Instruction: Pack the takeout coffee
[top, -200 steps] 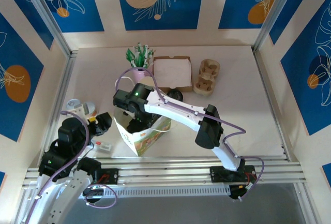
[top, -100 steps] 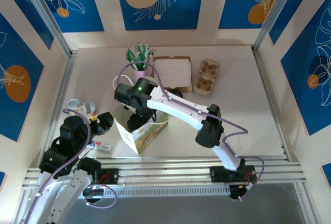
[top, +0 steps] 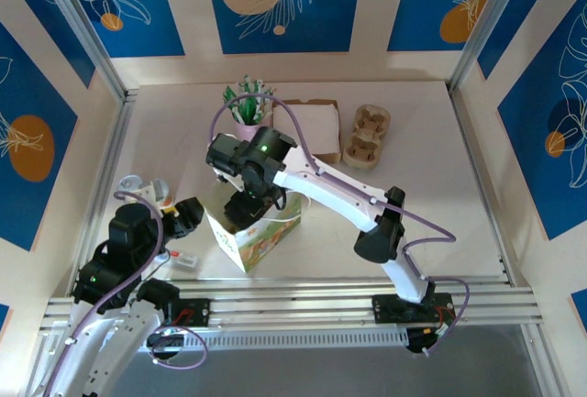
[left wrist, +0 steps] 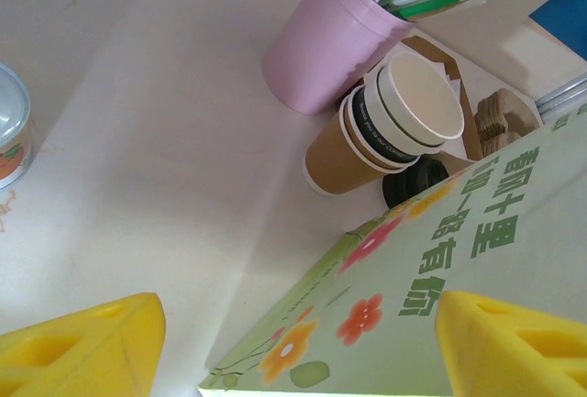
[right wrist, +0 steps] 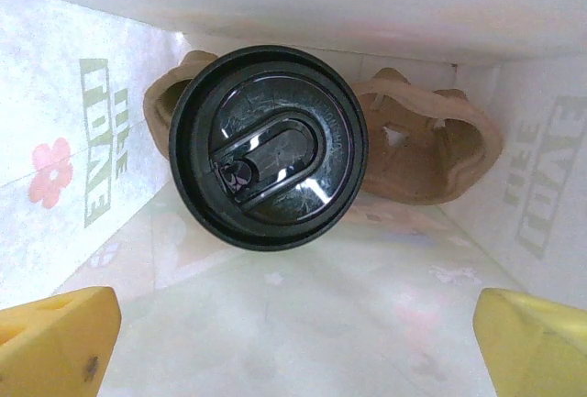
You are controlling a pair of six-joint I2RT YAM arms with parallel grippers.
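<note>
Now, in the top external view, the right arm has lifted and drawn back from where it was a second ago. The right gripper therefore hangs at the mouth of the paper bag rather than deep inside it. By this evidence the deposit is done and only the withdrawal remains. The left gripper sits just beside the bag's left edge. On the desk, count one pulp cup carrier and one flat cardboard box.

Left wrist view: the fingers are spread and pinch nothing, and the bag's lower corner lies between them. Count one pink holder of wrapped sticks and one stack of nested paper cups with three rims. Black lids lie behind; their number is unclear.

Right wrist view: the fingertips are spread wide and empty. One takeout coffee stands upright at the left end of a second pulp carrier on the bag floor, clear of the gripper.
</note>
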